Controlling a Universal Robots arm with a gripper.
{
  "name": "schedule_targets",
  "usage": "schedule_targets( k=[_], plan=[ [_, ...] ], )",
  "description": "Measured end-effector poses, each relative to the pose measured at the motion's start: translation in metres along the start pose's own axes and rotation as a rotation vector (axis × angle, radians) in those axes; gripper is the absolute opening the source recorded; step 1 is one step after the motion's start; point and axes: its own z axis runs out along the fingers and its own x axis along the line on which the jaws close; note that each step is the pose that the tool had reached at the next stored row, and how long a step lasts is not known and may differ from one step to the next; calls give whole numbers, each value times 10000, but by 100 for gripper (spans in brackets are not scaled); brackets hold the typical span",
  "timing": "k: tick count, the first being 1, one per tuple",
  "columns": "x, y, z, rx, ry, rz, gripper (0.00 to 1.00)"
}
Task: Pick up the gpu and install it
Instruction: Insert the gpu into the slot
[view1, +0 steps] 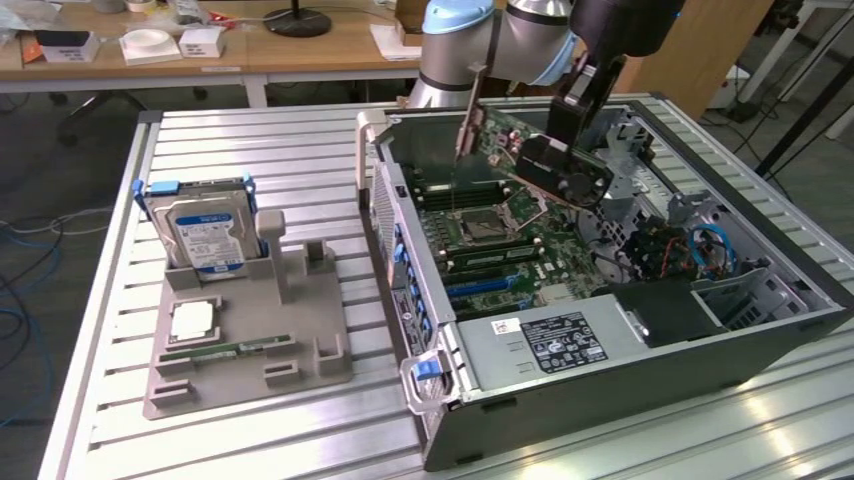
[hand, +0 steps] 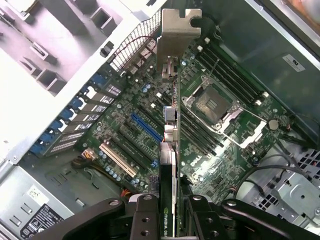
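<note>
— Gpu (view1: 566, 172) where?
— Upper middle of the exterior view, tilted above the motherboard (view1: 487, 235), inside the open case (view1: 561, 410), with free space around it.
— Tool (hand: 172, 220)?
— Partly closed, clamping the Gpu's edge; the arm reaches down from above.

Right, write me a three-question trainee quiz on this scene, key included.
1. True or false: the pincer grips the thin black graphics card with a silver end bracket over the open black computer case.
2. Where does the boxy silver hard drive with the blue-white label stand? A: in the grey plastic holder; B: inside the case; C: in the pincer.
3. Fill in: the card hangs over the green ____.
Key: 1 true; 2 A; 3 motherboard.
</note>
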Motion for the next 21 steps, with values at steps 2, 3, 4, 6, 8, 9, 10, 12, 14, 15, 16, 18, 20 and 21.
schedule_targets(
  k=[2, 3, 4, 6, 8, 9, 10, 12, 14, 15, 16, 18, 20, 21],
  plan=[
    [-1, -1, 0, 1, 5, -115, 26],
    [-2, -2, 0, 2, 8, -169, 26],
    [-4, -3, 0, 2, 10, -221, 26],
    [-8, -7, -1, 3, 14, -324, 26],
    [-13, -11, -1, 3, 18, -421, 26],
    [-17, -15, -1, 3, 20, -468, 26],
    [-21, -18, -1, 4, 22, -515, 26],
    [-31, -27, -1, 5, 26, -607, 26],
    [-41, -35, -2, 5, 30, -698, 26],
    [-45, -39, -2, 6, 32, -746, 26],
    [-50, -43, -2, 6, 35, -806, 26],
    [-58, -50, -2, 7, 40, -931, 26],
    [-64, -55, -3, 8, 45, -1055, 26],
    [-66, -57, -3, 8, 48, -1121, 26]
  ],
)
